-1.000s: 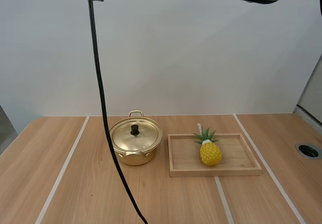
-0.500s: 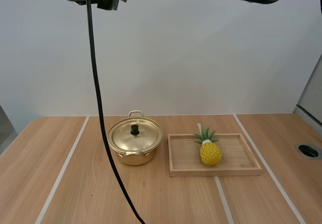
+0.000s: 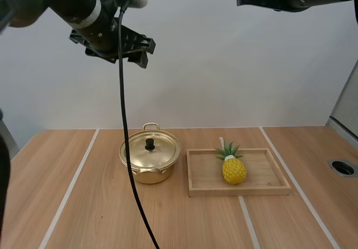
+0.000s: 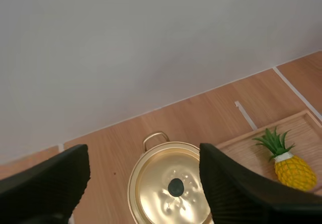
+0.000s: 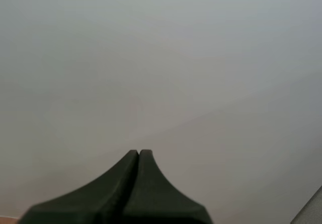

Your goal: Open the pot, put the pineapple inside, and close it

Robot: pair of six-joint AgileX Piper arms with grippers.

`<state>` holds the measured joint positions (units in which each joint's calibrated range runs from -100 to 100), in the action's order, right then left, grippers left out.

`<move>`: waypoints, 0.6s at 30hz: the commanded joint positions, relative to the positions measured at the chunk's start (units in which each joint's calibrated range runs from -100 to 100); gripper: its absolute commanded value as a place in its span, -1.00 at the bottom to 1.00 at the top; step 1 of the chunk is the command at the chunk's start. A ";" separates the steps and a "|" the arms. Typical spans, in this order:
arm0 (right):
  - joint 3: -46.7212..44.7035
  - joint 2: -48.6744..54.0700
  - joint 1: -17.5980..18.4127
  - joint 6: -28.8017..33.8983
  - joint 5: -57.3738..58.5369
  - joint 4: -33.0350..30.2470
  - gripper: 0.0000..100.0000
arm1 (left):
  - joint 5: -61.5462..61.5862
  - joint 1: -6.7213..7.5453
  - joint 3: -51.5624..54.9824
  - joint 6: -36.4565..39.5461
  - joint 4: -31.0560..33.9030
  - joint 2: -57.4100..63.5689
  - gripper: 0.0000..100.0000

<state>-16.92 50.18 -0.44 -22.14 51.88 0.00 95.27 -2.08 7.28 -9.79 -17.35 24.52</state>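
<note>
The left end effector [image 4: 143,158], swung down into fuller view within the last second, is seen high above the round golden metal pot [image 3: 150,158], its fingers spread wide and empty. The golden black-knobbed lid [image 3: 150,144] is still seated on the pot, which stands on the pale wooden tabletop [image 3: 84,215]. The small yellow pineapple [image 3: 234,169] is seen just right of the pot, in a shallow wooden tray [image 3: 240,192]. The right end effector [image 5: 139,156] is pressed closed on nothing. An approach to the lid is judged to be under way.

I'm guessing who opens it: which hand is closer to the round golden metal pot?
Left. The left hand hangs high above the round golden metal pot; the right hand is high, farther right.
</note>
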 commanded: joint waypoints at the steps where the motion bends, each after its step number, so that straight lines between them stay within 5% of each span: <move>1: -0.03 0.38 -0.19 -0.17 1.66 -0.31 -1.00 | -0.44 0.19 3.81 -1.75 -4.48 -2.34 1.00; 18: -0.03 0.38 -0.19 -0.17 8.31 0.00 -1.00 | -3.15 0.34 12.90 -3.97 -5.12 -10.68 1.00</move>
<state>-16.92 50.18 -0.44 -22.14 59.39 0.00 94.08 -1.99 18.98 -13.10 -21.04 14.87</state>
